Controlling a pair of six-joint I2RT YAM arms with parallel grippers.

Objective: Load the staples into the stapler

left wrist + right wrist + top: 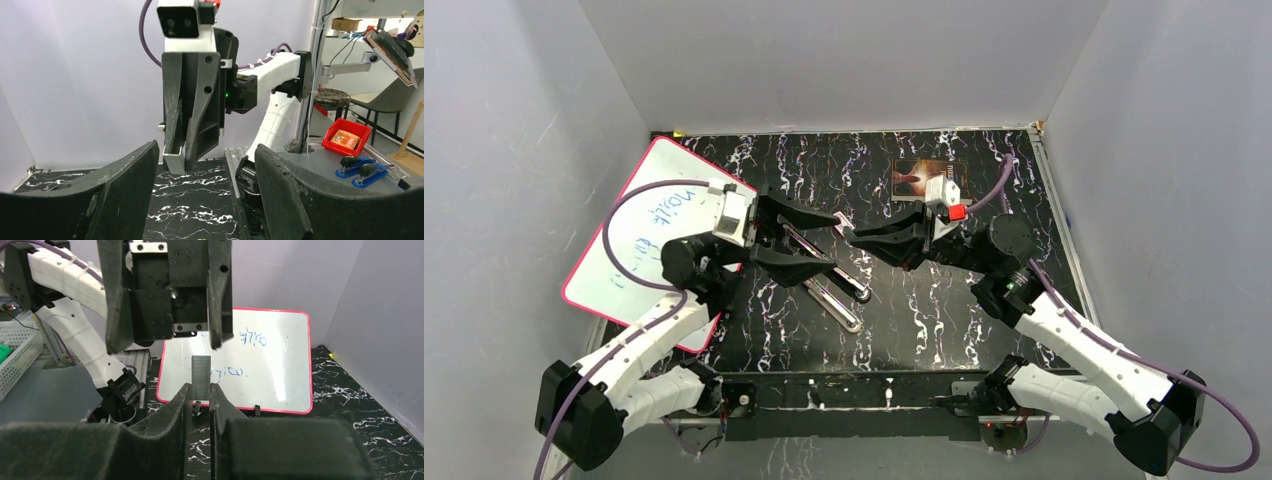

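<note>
My right gripper is shut on the staples, a short grey strip standing up between its fingers. In the left wrist view the same staples show end-on as a silvery U at the tip of the right gripper. The stapler lies opened out on the black marbled table, with a black arm and a chrome rail. My left gripper hovers over its far end, facing the right gripper closely. The left gripper is open, with the staples at the opening between its fingers.
A red-framed whiteboard lies at the left of the table, partly under the left arm. A small dark picture card sits at the back. Grey walls close in on three sides. Blue staplers and a red bin lie outside the enclosure.
</note>
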